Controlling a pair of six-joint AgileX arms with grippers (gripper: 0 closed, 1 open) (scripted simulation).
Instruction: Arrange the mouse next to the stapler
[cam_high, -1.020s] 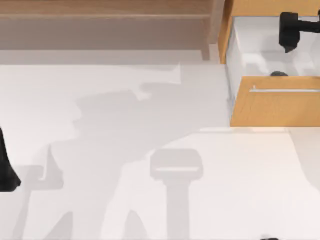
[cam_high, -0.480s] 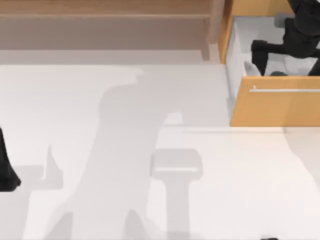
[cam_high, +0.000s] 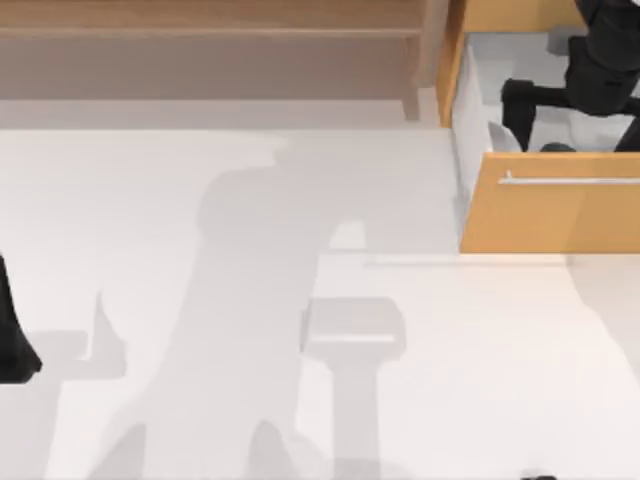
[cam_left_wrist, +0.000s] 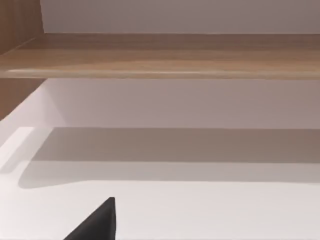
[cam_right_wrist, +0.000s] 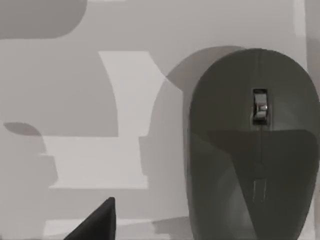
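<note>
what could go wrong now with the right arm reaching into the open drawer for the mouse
The mouse lies right behind the orange drawer front, so the right claw has little room and could knock that panel. The mouse's domed top may slip out of a pinch. No stapler can be seen on the table, so the placement spot is uncertain. The left arm sits parked at the table's left edge.

Matte black right arm, blocky segments, black left arm at table's left edge, no markings
</note>
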